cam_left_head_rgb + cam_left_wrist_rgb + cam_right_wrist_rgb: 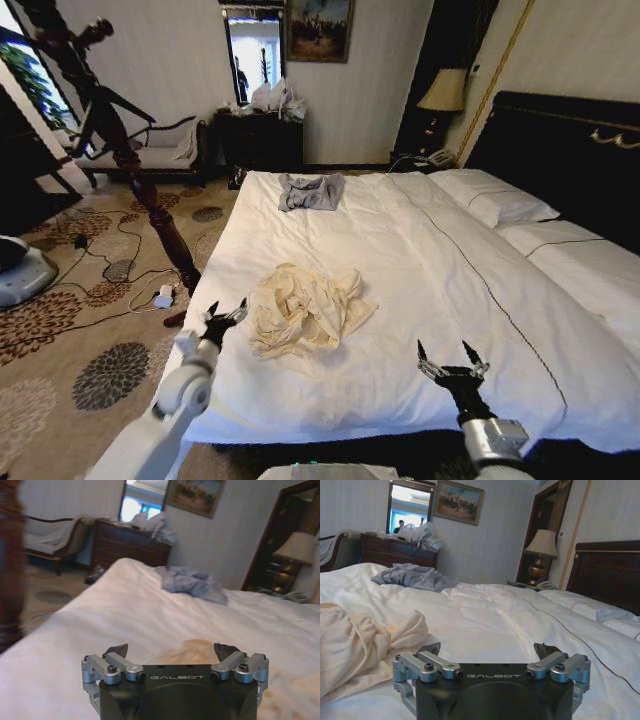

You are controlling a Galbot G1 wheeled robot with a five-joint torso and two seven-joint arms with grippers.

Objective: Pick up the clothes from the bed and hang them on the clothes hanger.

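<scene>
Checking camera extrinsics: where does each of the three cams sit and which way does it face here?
Head view: on the head, looking forward and down at the bed; both arms show, left gripper open beside the clothes, right gripper open over the duvet.
Left wrist view: behind the left gripper, facing along the bed toward the dresser.
Right wrist view: behind the right gripper, low over the bed, clothes to one side.
Shared: both wrist views catch the grey garment and dresser.

The cream clothes (305, 310) lie crumpled in a heap at lower centre of the head view, on the bed's (430, 270) white duvet; folds seemingly hide any emblem.
</scene>
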